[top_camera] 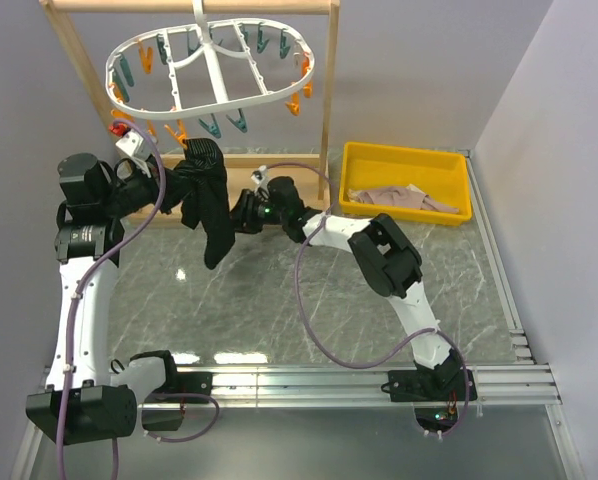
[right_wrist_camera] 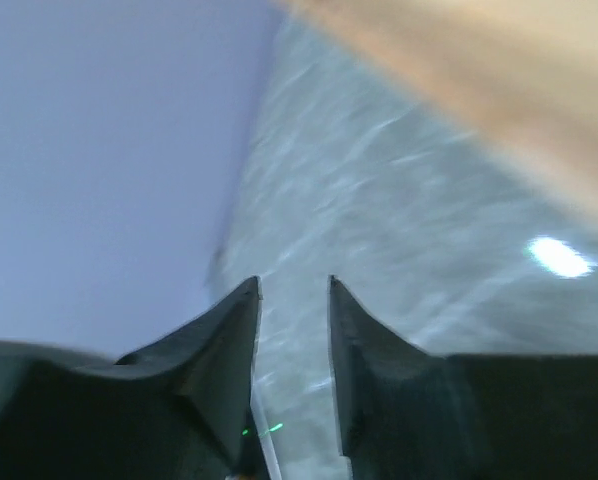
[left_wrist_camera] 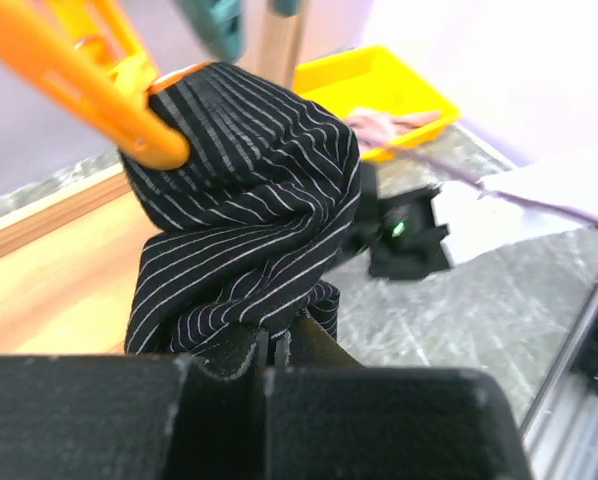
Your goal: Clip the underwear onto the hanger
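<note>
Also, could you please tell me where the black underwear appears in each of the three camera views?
Top external: the underwear hangs left of centre.
Left wrist: it fills the middle, beside an orange peg.
Right wrist: not in it.
Shared landmark: the yellow tray, visible in the top external and left wrist views only.

Black knit underwear (top_camera: 205, 195), fine pale stripes showing up close. Bunched and hanging lengthwise, upper end raised right under the near rim of the hanger (top_camera: 215, 72), one leg dangling free below. The hanger is a white plastic oval with inner ribs, tilted, hung by its centre stem. Orange and teal pegs (top_camera: 236, 122) dangle round the rim. One orange peg (left_wrist_camera: 99, 95) touches the top fold of the fabric; whether it grips, cannot tell.
</note>
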Robot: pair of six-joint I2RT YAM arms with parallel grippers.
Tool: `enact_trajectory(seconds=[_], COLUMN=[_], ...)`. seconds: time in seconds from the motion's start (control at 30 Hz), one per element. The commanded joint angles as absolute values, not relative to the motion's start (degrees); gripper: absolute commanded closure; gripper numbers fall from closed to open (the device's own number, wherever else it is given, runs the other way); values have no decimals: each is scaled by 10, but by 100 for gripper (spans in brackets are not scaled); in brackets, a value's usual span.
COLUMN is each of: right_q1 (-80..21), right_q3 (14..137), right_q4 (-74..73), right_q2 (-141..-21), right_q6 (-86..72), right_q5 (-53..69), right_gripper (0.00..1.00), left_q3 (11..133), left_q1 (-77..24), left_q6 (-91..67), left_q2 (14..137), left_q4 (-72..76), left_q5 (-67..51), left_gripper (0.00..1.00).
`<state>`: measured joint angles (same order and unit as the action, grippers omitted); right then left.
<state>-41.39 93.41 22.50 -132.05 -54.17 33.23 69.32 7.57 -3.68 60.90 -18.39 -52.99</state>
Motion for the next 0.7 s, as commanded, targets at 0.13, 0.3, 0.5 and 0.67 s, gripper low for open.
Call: enact_trajectory(seconds=[0.13, 0.3, 0.5, 0.67], right_q1=[-421, -385, -370, -382], right_q3=[895, 873, 845, 843], right_q4=[437, 523, 614, 666], right_q2=[-1303, -1259, -1212, -1210], right_q6=[-671, -718, -794, -837], right_q5=[403, 429, 472, 510], right_gripper=[50, 49, 48, 48], left_q3=[725, 701, 687, 689], left_q1=[78, 88, 101, 104], left_q6=[-69, -55, -70, -85], left_q2=[602, 596, 615, 638], left_q4=[-173, -179, -170, -157], left_q5=[-580, -562, -537, -543], left_gripper=[99, 100, 99, 99])
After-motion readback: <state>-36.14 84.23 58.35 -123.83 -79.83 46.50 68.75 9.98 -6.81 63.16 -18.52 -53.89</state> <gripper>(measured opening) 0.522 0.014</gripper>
